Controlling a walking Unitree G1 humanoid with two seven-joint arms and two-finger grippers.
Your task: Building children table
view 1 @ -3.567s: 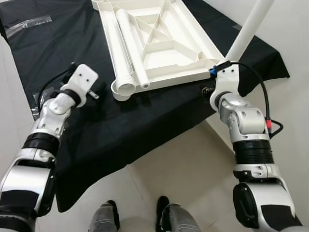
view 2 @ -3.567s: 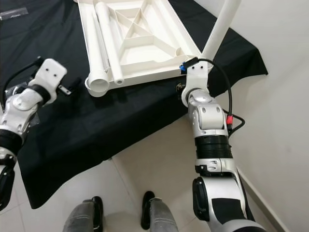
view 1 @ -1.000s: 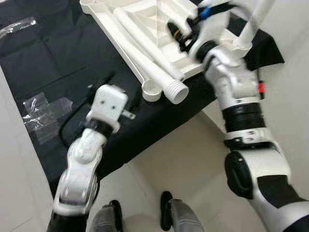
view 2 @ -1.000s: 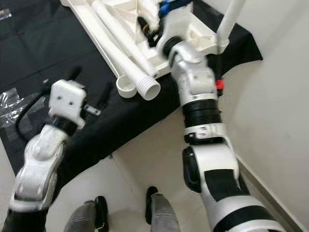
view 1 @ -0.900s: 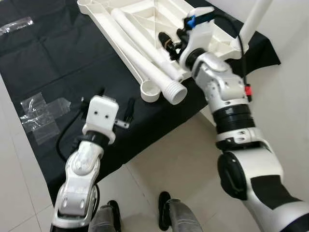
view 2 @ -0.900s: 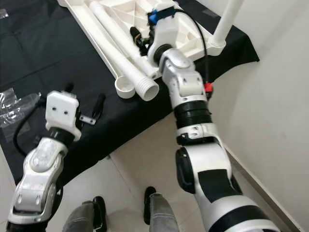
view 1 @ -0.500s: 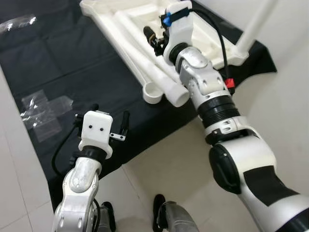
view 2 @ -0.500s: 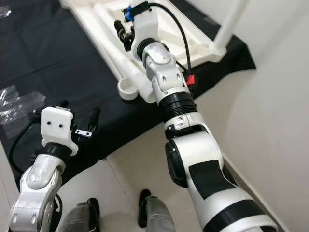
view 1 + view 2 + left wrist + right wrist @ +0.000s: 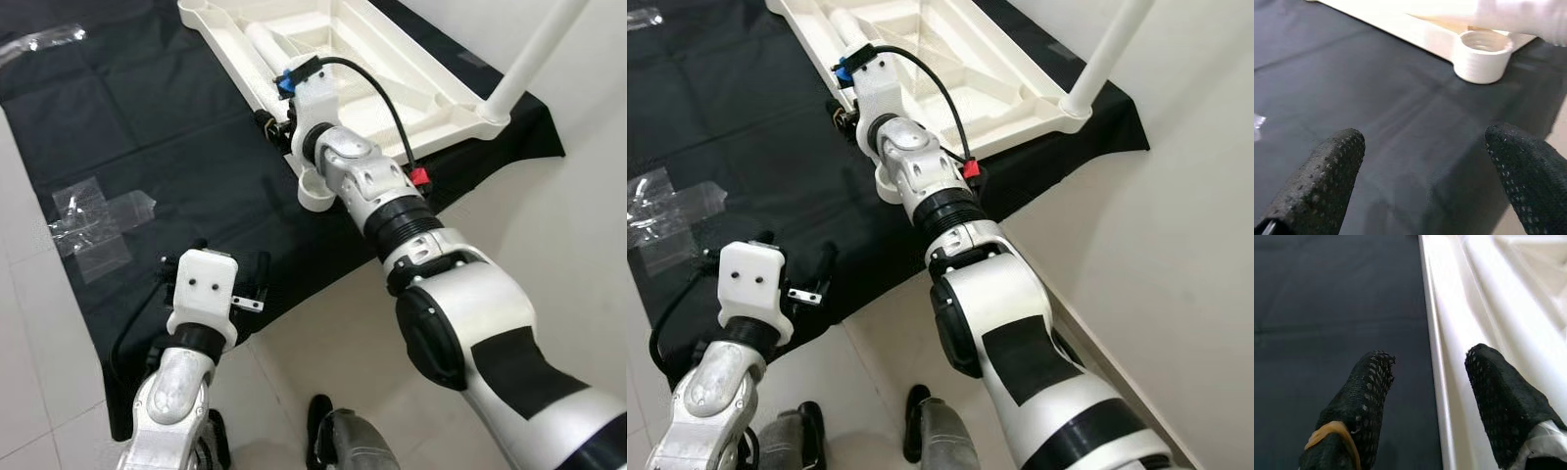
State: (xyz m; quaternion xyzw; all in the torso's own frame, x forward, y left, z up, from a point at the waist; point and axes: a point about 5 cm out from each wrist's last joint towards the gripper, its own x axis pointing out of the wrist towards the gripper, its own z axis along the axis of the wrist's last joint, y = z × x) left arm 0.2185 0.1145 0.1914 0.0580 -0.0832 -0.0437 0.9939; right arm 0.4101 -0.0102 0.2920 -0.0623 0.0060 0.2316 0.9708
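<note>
The white table top (image 9: 443, 90) lies upside down on a black cloth (image 9: 157, 127). One white leg (image 9: 534, 54) stands screwed into its right corner. A loose leg (image 9: 263, 39) lies inside the top. My right gripper (image 9: 266, 119) reaches across to the top's left rim, just beyond the empty corner socket (image 9: 315, 191). It is open in the right wrist view (image 9: 1427, 362), one finger over the cloth and one over the white rim (image 9: 1437, 357). My left gripper (image 9: 227, 262) hovers open over the cloth's near edge, holding nothing, and faces the socket (image 9: 1482, 56).
A crumpled clear plastic bag (image 9: 88, 211) lies on the cloth to the left, and another (image 9: 54, 39) at the far left. Tiled floor (image 9: 323, 333) runs in front of the cloth. A white wall (image 9: 588, 196) stands close on the right. My feet (image 9: 328, 431) are below.
My right arm has swung left across the table top from the right corner to its left rim. The left arm has drawn back toward the cloth's near edge. The camera shifted too.
</note>
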